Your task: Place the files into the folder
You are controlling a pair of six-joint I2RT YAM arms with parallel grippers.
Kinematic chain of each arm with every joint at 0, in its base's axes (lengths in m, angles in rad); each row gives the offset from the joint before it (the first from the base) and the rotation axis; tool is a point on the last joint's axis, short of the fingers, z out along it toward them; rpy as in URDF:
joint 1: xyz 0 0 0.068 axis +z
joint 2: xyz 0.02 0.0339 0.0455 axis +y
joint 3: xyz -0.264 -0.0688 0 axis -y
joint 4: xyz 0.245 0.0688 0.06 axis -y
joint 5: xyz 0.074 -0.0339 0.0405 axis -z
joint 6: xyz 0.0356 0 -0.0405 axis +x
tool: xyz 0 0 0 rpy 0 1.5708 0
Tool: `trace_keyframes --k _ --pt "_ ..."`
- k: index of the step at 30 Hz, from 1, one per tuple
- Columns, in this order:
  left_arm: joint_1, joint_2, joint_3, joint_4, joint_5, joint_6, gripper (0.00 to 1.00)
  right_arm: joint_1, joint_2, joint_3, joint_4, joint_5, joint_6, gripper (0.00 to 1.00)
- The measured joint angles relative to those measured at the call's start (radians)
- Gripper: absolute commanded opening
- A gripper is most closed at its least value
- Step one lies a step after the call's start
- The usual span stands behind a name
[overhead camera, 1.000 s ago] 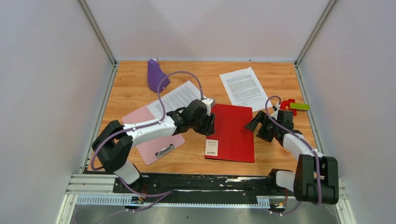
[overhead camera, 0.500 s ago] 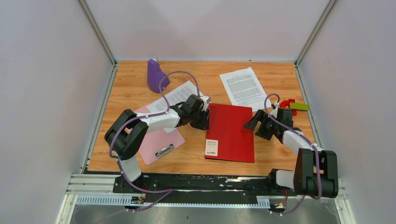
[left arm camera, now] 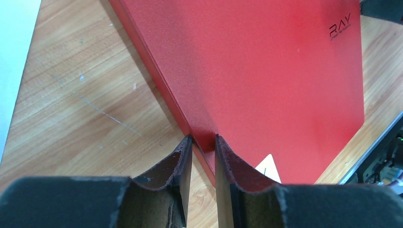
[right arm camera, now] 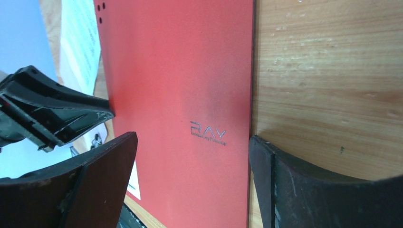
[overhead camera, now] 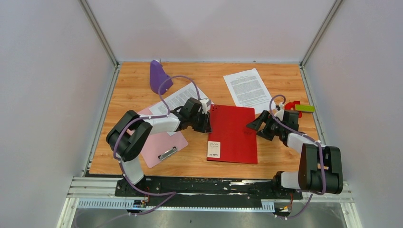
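The red folder (overhead camera: pixel 233 135) lies closed on the table, its white label (overhead camera: pixel 214 149) at the near left corner. One printed sheet (overhead camera: pixel 248 89) lies behind it at the right. The other sheet (overhead camera: pixel 183 98) lies at the left, partly on the pink clipboard and partly under my left arm. My left gripper (overhead camera: pixel 207 124) is at the folder's left edge. In the left wrist view (left arm camera: pixel 203 140) the jaws are nearly closed with that red edge (left arm camera: pixel 204 133) between the tips. My right gripper (overhead camera: pixel 253 125) is open at the folder's right edge, which lies between its fingers in the right wrist view (right arm camera: pixel 192 137).
A pink clipboard (overhead camera: pixel 159 142) with a metal clip lies left of the folder. A purple object (overhead camera: pixel 158 76) stands at the back left. Small red and green pieces (overhead camera: pixel 299 107) lie by the right wall. Walls close in the table on three sides.
My left gripper has come down at the folder's left edge. The folder has shifted slightly left. My right gripper has edged closer to the folder's right edge.
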Motion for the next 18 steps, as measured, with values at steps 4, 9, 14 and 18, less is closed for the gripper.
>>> trace_keyframes --k 4,9,14,18 --pt "0.02 0.0 -0.027 0.046 0.027 -0.018 0.37 -0.011 -0.016 -0.05 0.101 -0.034 0.064 0.87" --pt "0.025 0.006 -0.034 0.062 0.033 -0.029 0.39 -0.014 -0.076 -0.055 0.129 -0.056 0.1 0.87" --pt "0.03 0.008 -0.031 0.061 0.044 -0.031 0.43 -0.017 -0.146 -0.055 0.131 -0.077 0.122 0.87" --pt "0.03 0.008 -0.025 0.051 0.05 -0.032 0.45 -0.017 -0.219 -0.053 0.126 -0.105 0.142 0.86"
